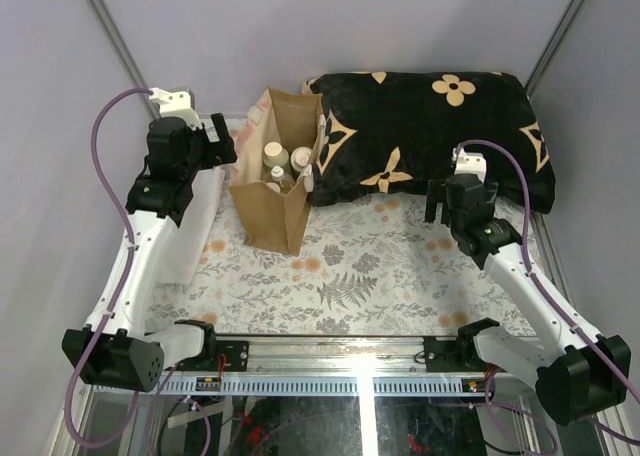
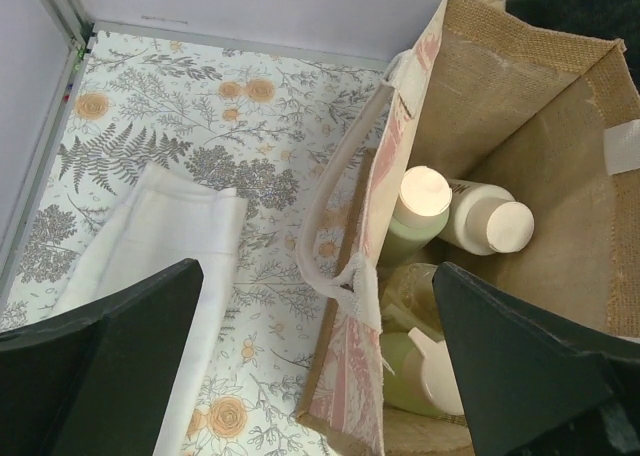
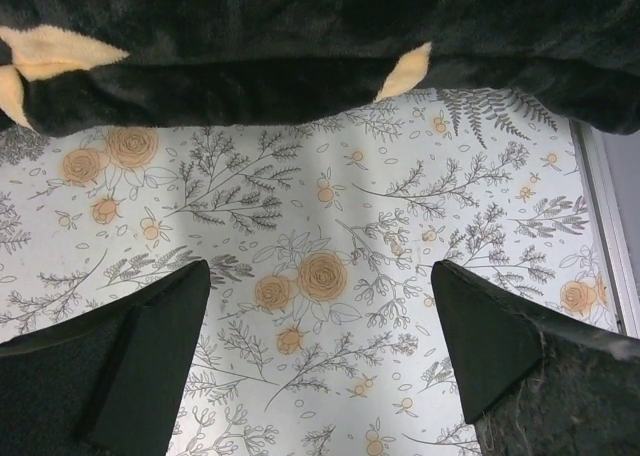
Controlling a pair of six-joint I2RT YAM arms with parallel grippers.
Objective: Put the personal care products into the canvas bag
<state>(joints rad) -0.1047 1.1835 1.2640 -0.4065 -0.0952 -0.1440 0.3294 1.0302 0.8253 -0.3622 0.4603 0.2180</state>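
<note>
**Surface.** Worktop (image 1: 370,266) is covered w/ a pale printed sheet: grey ferns, orange roses. A metal rail (image 1: 350,381) runs along the near edge, betw. the two arm bases.

**Enclosure.** Walls (image 1: 300,26) are plain, pale lilac-grey. Slim metal struts (image 1: 110,31) stand at the rear corners.

**Items on surface.**
- Black cushion (image 1: 420,126) w/ beige flower marks lies at rear R.
- White folded cloth (image 1: 190,236) lies along the L side.
- Canvas bag (image 1: 270,211) stands upright at rear L-centre, mouth open. Its R side is against the cushion's L end.

**Task items.** Personal care products (image 1: 288,161) are inside the bag, caps up. L wrist view shows:
- a greenish bottle (image 2: 420,211) touching a cream-beige bottle (image 2: 490,226);
- a 2nd greenish bottle (image 2: 420,371) nearer the camera;
- a yellowish item betw. them, too hidden to identify.

**L arm** (image 1: 165,191). L jaws are spread to full width and hold nothing. They hang above the bag's L wall: one finger (image 2: 110,366) over the white cloth, the other over the bag mouth.

**R arm** (image 1: 490,241). R jaws are also spread wide and hold nothing. They are above bare printed sheet, just in front of the cushion and well apart from the bag.
</note>
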